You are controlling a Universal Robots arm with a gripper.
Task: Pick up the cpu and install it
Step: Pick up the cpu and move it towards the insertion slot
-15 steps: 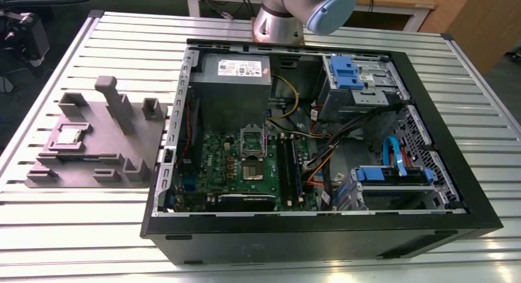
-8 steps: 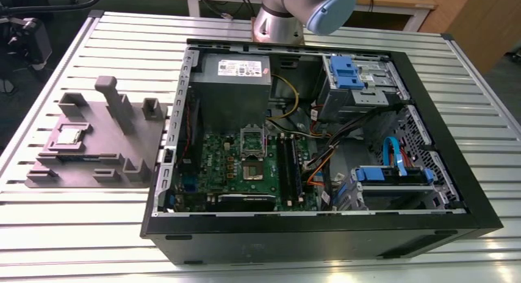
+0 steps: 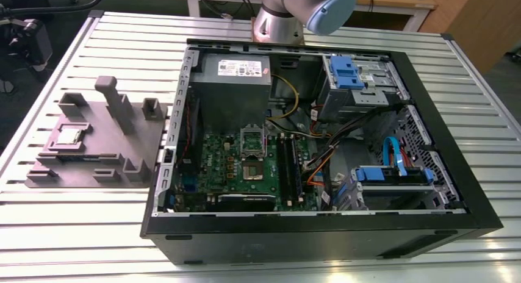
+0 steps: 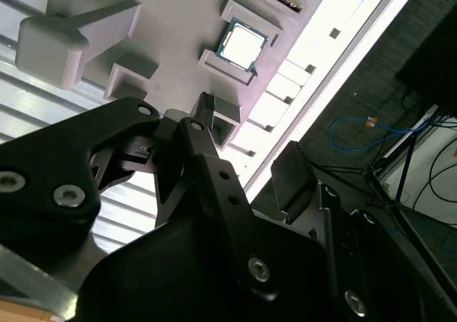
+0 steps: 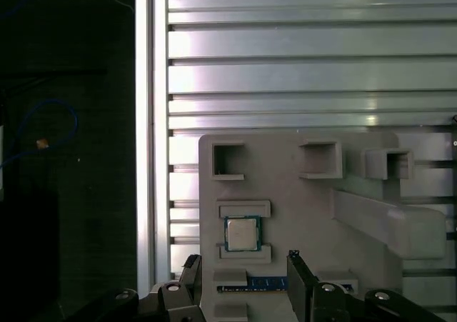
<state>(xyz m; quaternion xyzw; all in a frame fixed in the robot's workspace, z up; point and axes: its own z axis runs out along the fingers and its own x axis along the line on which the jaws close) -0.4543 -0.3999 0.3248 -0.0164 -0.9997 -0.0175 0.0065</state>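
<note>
— Entry: readable text, any surface?
— None I can read. White label (image 3: 236, 68) on the power supply (image 3: 234, 97): print present, not legible.
— The cpu?
— The cpu (image 5: 242, 232), in the first wrist view over my claw: no marking I can make out. Motherboard (image 3: 216, 152): the same.

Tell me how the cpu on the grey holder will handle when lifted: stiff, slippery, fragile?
The cpu looks thin and flat, so probably stiff and light. Its shiny metal top may be slippery. Lying flat between raised lips of the grey holder, it likely won't roll but could snag if tilted.
</note>
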